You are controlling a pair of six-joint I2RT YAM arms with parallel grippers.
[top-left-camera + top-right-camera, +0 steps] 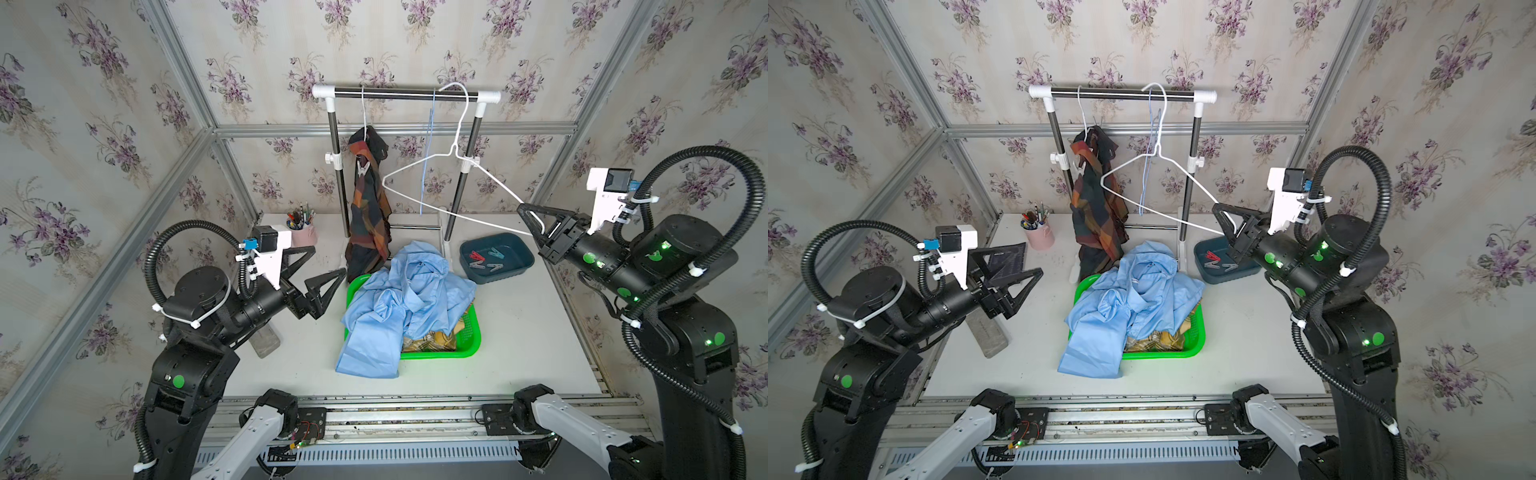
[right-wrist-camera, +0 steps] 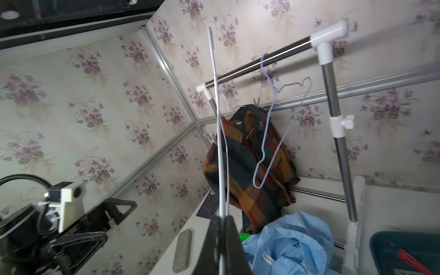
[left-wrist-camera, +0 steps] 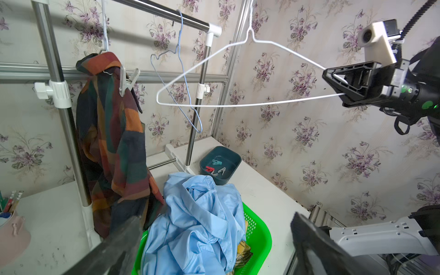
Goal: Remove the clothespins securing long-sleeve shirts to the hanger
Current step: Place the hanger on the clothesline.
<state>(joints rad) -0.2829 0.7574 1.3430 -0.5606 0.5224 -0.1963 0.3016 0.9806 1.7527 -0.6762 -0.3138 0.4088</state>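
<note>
Now pinching the bare white hanger [image 3: 238, 104] in right fingers [image 1: 555, 211], maybe to hold it aside, with left fingers [image 1: 1007, 262] wide for the pin [image 3: 127, 81] on the plaid shirt [image 3: 114, 142].

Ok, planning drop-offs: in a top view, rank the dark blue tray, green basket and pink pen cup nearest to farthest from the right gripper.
From the right gripper:
1. dark blue tray, right side
2. green basket, centre
3. pink pen cup, far left
</note>
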